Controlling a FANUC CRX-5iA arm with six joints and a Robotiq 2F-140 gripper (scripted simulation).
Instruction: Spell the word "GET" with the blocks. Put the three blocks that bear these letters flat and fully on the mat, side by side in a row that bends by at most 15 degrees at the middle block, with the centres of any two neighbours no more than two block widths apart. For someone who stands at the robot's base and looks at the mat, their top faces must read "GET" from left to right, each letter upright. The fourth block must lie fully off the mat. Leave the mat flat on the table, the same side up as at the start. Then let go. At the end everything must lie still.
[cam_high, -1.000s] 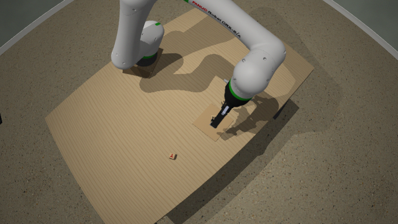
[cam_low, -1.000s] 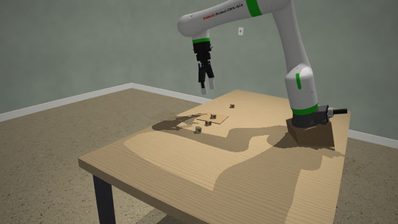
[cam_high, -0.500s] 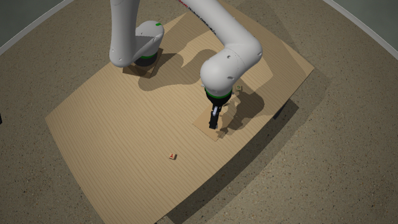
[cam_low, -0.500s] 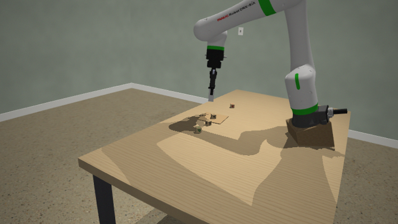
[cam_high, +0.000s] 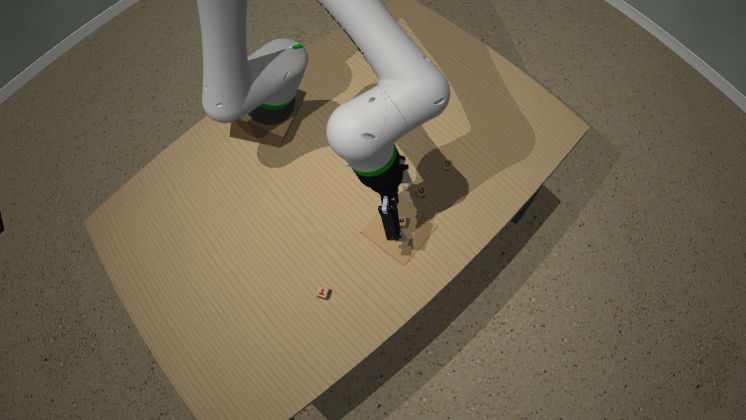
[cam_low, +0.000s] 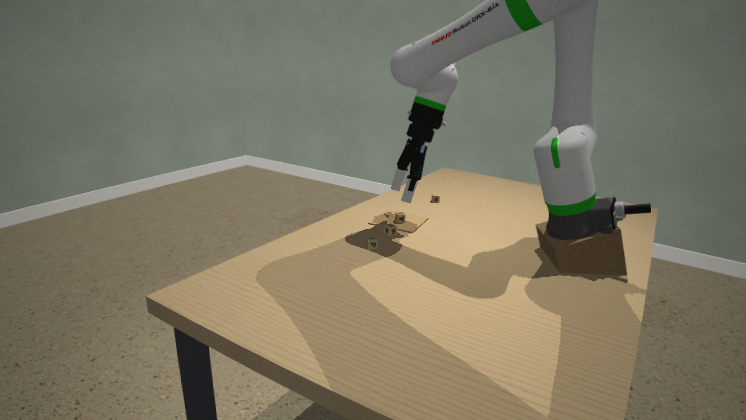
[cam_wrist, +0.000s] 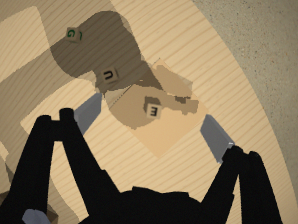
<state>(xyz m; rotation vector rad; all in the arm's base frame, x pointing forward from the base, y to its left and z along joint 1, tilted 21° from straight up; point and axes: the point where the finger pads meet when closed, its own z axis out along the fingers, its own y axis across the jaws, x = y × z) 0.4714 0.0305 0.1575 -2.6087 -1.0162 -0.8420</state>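
The mat (cam_high: 375, 232) (cam_low: 419, 222) (cam_wrist: 160, 142) lies flat on the table. The E block (cam_high: 401, 222) (cam_low: 399, 218) (cam_wrist: 153, 111) is on the mat near its middle, letter up. My gripper (cam_high: 403, 207) (cam_low: 401, 189) (cam_wrist: 153, 113) is wide open and empty above the mat, its fingers to either side of the E block in the wrist view. The U block (cam_high: 419, 193) (cam_low: 390, 230) (cam_wrist: 108, 75) lies just off the mat. The G block (cam_high: 447, 165) (cam_low: 372, 243) (cam_wrist: 72, 34) is farther out beyond it. The T block (cam_high: 323, 292) (cam_low: 435, 198) lies apart, off the mat on the opposite side.
The wooden table (cam_high: 224, 250) (cam_low: 292, 333) carries the robot's base block (cam_high: 255, 130) (cam_low: 589, 253). The arm's shadow falls over the U and G blocks and part of the mat. The table's far edge runs beyond the mat, on the side away from the base.
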